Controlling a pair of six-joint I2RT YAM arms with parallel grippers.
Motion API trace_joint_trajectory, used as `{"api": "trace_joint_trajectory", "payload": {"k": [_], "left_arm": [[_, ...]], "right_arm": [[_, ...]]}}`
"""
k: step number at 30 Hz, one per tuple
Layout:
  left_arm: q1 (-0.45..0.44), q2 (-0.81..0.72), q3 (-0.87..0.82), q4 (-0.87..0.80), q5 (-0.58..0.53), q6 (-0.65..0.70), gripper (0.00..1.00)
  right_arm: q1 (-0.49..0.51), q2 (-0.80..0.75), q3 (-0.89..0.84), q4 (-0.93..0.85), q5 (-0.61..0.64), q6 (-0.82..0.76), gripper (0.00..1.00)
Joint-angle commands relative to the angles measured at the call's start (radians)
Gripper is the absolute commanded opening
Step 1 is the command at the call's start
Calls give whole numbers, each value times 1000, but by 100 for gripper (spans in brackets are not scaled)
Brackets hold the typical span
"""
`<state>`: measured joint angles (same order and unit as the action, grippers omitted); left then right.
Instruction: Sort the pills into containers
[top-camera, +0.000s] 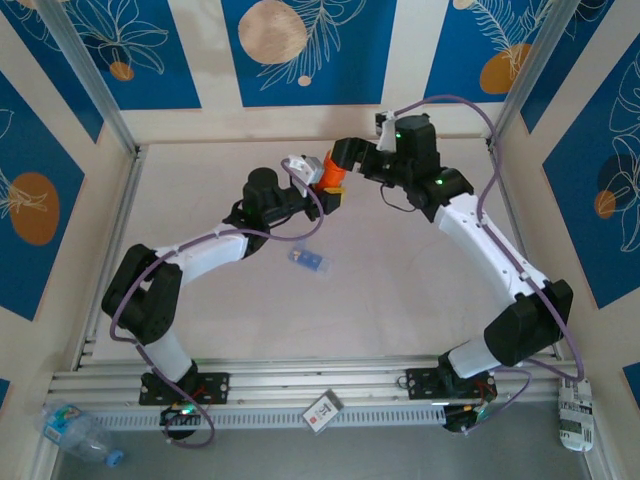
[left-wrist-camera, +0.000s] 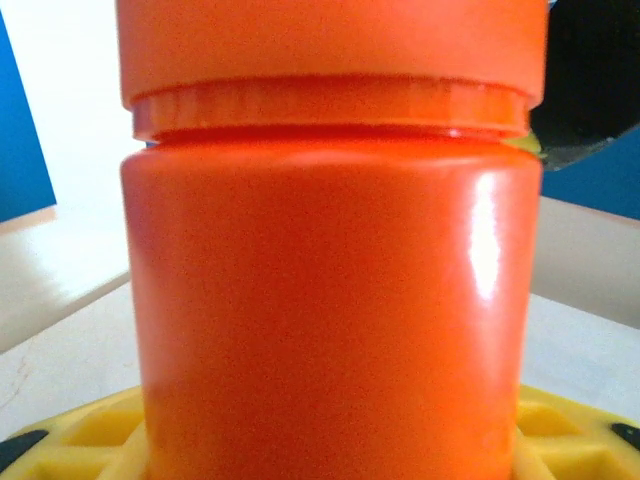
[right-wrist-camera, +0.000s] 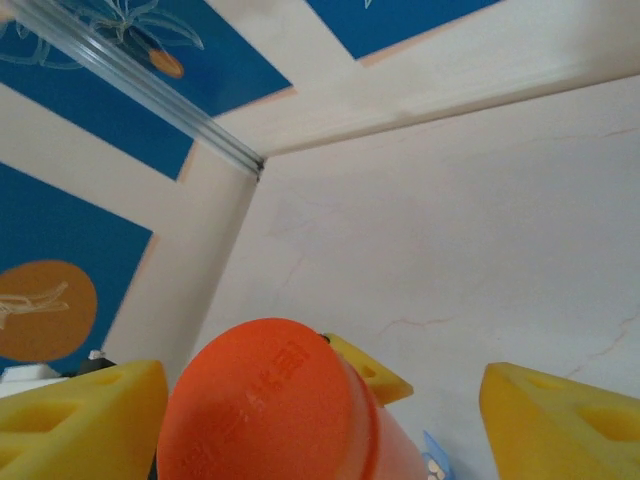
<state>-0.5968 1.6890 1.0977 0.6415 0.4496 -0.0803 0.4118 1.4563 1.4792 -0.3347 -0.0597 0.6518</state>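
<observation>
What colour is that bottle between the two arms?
The bottle is bright orange all over; the left wrist view shows it best.

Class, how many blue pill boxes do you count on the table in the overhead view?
1. The blue pill box lies on the table, left of centre, just beside the forearm of the left arm. Another could be hidden under the arms.

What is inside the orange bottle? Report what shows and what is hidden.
Nothing inside shows. The orange bottle has opaque walls, and its lid is on, covering the mouth. What it holds, if anything, cannot be told.
</observation>
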Motion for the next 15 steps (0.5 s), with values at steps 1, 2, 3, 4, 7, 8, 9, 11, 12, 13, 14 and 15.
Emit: {"api": "trace_joint_trajectory", "payload": {"k": [1, 2, 3, 4, 7, 8, 9, 11, 12, 13, 14, 15], "left_arm": [[9, -25, 23, 83, 56, -25, 0], [13, -24, 24, 83, 75, -30, 0], [20, -23, 27, 82, 95, -34, 0], [25, -24, 28, 81, 115, -40, 0], [52, -16, 48, 77, 221, -67, 0], [62, -9, 57, 78, 265, -88, 0], [73, -2, 70, 78, 309, -108, 0], [91, 13, 95, 73, 393, -145, 0], [100, 20, 104, 72, 425, -162, 0], [105, 25, 111, 72, 447, -176, 0], [109, 28, 116, 71, 468, -187, 0], [113, 32, 124, 65, 487, -197, 0]], "right_arm": [[-22, -90, 9, 6, -65, -34, 90], [-34, -102, 4, 9, -85, -52, 91], [-52, -111, -3, 13, -114, -75, 91], [-66, -115, -6, 13, -137, -95, 91], [-125, -98, 14, -19, -245, -192, 91], [-140, -84, 33, -43, -287, -243, 90], [-154, -63, 55, -73, -325, -297, 90], [-171, -19, 105, -132, -416, -384, 90], [-177, 6, 131, -160, -456, -421, 89], [-179, 27, 154, -181, -488, -447, 88], [-180, 48, 178, -201, -527, -471, 87], [-180, 64, 193, -207, -555, -484, 87]]}}
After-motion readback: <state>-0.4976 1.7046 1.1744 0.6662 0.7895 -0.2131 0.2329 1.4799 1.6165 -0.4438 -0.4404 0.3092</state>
